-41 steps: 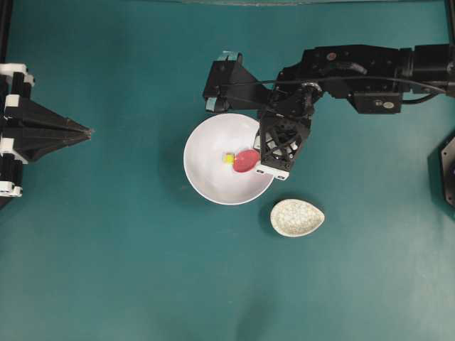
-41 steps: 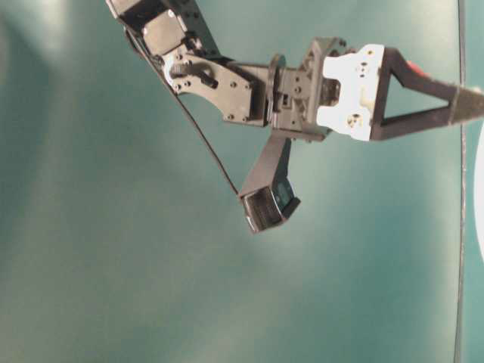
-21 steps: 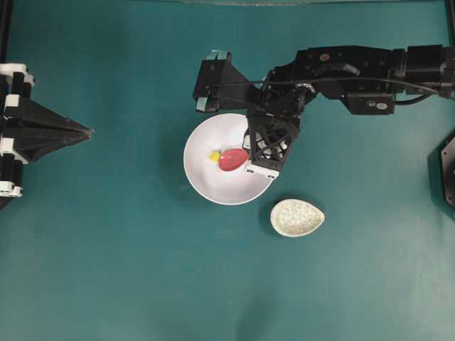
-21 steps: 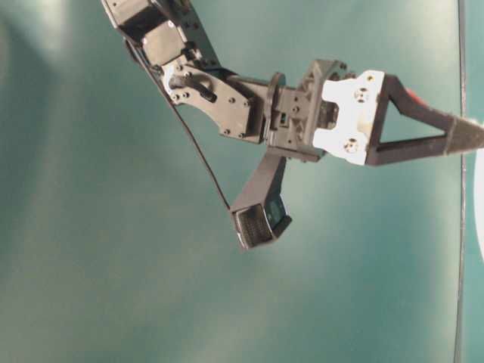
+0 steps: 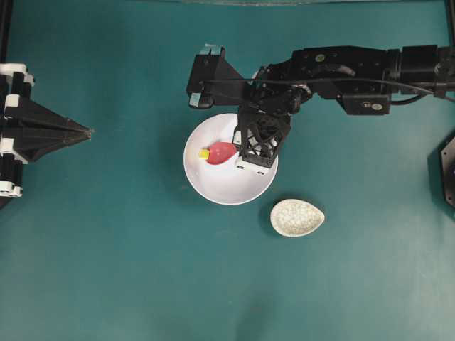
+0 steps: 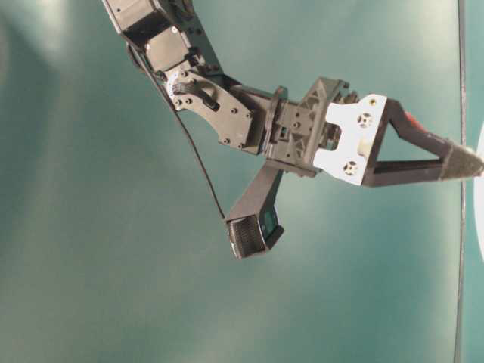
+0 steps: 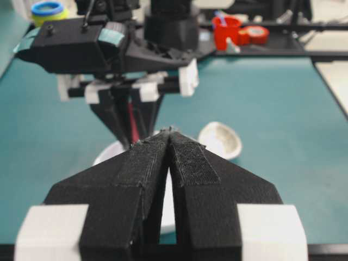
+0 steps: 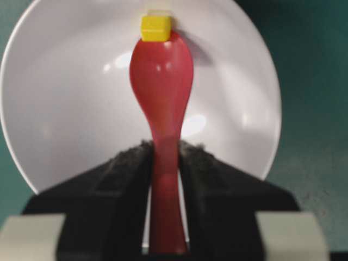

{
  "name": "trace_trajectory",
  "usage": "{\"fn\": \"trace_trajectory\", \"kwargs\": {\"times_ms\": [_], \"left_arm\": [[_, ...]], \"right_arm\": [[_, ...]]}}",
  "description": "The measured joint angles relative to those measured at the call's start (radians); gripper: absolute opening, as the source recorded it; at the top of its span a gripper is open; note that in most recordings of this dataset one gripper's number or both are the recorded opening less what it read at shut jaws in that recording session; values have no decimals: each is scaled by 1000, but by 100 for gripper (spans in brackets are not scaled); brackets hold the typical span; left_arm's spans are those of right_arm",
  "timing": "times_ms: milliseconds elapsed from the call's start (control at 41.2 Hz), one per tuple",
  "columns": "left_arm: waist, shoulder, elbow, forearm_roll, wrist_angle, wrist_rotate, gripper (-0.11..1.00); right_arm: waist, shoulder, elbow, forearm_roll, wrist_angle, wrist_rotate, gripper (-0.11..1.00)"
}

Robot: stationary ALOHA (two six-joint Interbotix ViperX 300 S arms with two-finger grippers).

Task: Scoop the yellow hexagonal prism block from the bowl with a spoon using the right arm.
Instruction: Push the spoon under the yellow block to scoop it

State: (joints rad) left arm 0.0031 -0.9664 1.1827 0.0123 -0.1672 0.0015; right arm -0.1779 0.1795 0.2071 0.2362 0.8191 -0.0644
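My right tool (image 8: 163,163) grips the spoon (image 8: 161,70) by its handle, scoop low inside the bowl (image 8: 54,109), tip touching the yellow block (image 8: 156,27) to get under it; left tool (image 7: 169,142) closed, parked.

Teal counter (image 5: 106,249), matte, one flat sheet. White bowl (image 5: 213,186) sits directly on it near centre. Speckled cream spoon rest (image 5: 297,217) lies on the counter just beside the bowl at its lower right, apart from the rim.
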Motion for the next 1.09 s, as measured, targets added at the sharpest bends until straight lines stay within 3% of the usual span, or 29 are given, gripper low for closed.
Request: {"fn": "trace_trajectory", "kwargs": {"times_ms": [1092], "left_arm": [[0,0,0,0,9,-2,0]], "right_arm": [[20,-8,11,18,-71,17,23]]}}
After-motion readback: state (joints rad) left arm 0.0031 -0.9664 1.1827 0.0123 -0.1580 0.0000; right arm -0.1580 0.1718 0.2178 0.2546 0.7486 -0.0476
